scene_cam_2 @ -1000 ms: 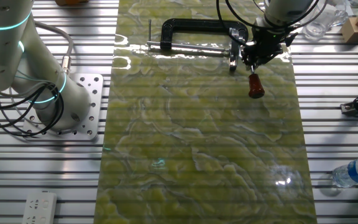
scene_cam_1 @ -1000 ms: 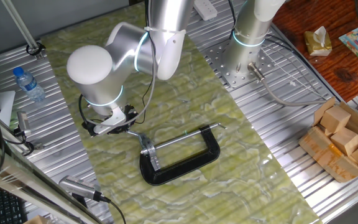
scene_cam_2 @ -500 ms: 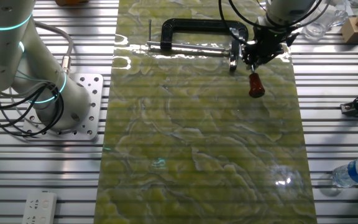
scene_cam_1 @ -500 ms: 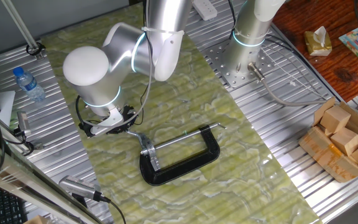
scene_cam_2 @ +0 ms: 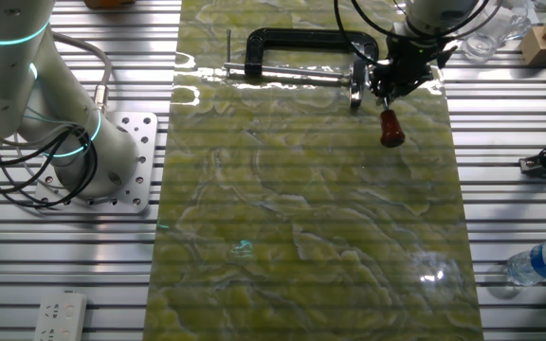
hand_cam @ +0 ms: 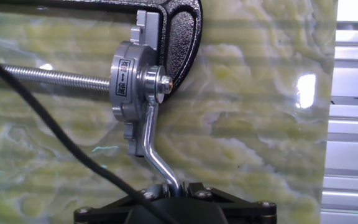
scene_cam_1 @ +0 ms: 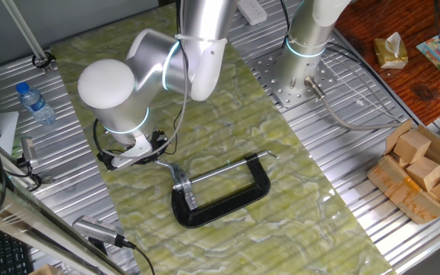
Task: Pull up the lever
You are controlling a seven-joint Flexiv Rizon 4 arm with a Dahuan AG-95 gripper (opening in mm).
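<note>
at upper centre of the other fixed view, the c-clamp lies flat on the green mat. the gripper is closed on the lever, above the red-brown knob. lift along the pivot's arc, keeping the grip square. open mat below; the mat edge is just right of the knob.

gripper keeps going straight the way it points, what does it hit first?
The lever: in the hand view its rod already runs into the gripper body at the bottom edge. Past it along that line lies the silver bracket, then the black clamp frame. Fingertips aren't visible, so depth is uncertain.
</note>
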